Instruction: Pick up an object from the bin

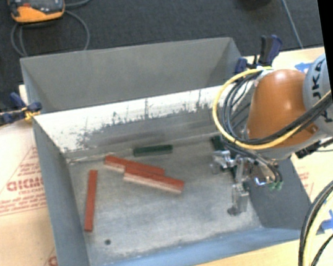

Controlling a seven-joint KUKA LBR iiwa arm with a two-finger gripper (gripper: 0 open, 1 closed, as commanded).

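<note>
Gripper (237, 202) low at lower right of bin (62, 208). Red stick (91, 200) left; two touching red-tan blocks (145, 173) centre; dark green bar (152, 151) just above.

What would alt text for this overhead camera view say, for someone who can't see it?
A robot arm's gripper hangs by the right wall of a grey bin, over bare floor. To its left lie a red block and a tan block side by side, a reddish stick near the left wall, and a dark green bar by the back wall.
</note>
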